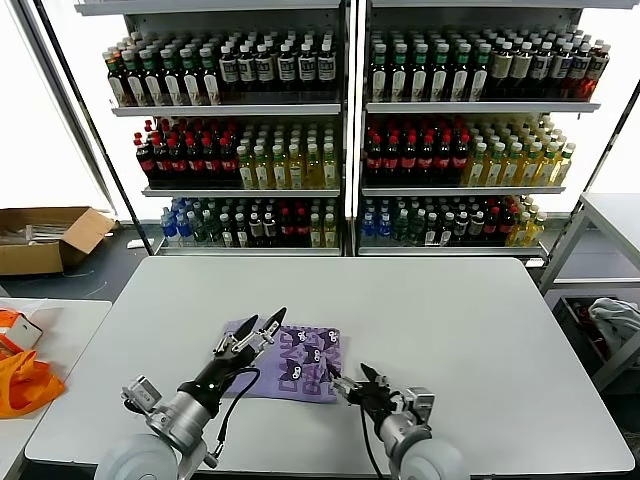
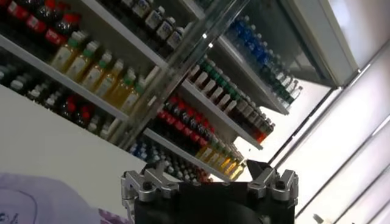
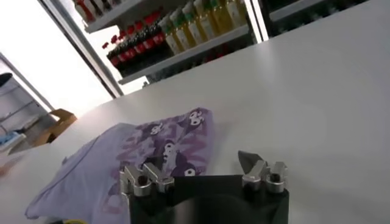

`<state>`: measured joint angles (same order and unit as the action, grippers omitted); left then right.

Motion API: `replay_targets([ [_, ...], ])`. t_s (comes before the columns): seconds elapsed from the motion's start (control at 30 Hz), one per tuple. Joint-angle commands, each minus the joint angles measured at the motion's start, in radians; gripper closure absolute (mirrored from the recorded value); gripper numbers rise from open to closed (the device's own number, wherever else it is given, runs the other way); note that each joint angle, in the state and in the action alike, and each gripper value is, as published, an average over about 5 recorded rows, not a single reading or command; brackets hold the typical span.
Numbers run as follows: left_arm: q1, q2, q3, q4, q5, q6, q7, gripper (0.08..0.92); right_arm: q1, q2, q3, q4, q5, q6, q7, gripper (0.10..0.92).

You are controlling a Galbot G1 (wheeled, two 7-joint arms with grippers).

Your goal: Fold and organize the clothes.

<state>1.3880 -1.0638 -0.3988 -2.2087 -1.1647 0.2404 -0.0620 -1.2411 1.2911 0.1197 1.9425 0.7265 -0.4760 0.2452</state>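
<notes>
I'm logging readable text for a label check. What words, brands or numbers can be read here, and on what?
None can be read for certain.
T-shirt: dark purple printed figures with large letters among them, too broken up by the folds to read.
Bottles on the shelves: labels too small to read.
Cardboard box: no print to be seen.
Orange bag: no print to be seen.

We see a grey table (image 1: pixel 450 320) with bottle shelves (image 1: pixel 350 130) at 12 o'clock behind it. Cardboard box (image 1: pixel 45 238) at 10 o'clock, orange bag (image 1: pixel 25 385) at 8 o'clock on a side table (image 1: pixel 60 320).
</notes>
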Motion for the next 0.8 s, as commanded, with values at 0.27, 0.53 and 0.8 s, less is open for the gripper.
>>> replay_targets([
  [0.27,0.029,-0.003,-0.08,-0.035,0.008,-0.004,-0.022,0.177,0.106,0.016,-0.109,-0.047,0.016,-0.103,0.097,0.518],
  [0.53,0.042,-0.003,-0.109,-0.037,0.007,0.0,-0.034,0.177,0.067,-0.029,-0.052,0.006,-0.016,-0.102,0.049,0.752],
  [0.8,0.049,0.0,-0.141,-0.037,0.0,0.002,-0.041,0.177,-0.056,-0.204,0.141,0.099,-0.205,-0.102,-0.074,0.918],
])
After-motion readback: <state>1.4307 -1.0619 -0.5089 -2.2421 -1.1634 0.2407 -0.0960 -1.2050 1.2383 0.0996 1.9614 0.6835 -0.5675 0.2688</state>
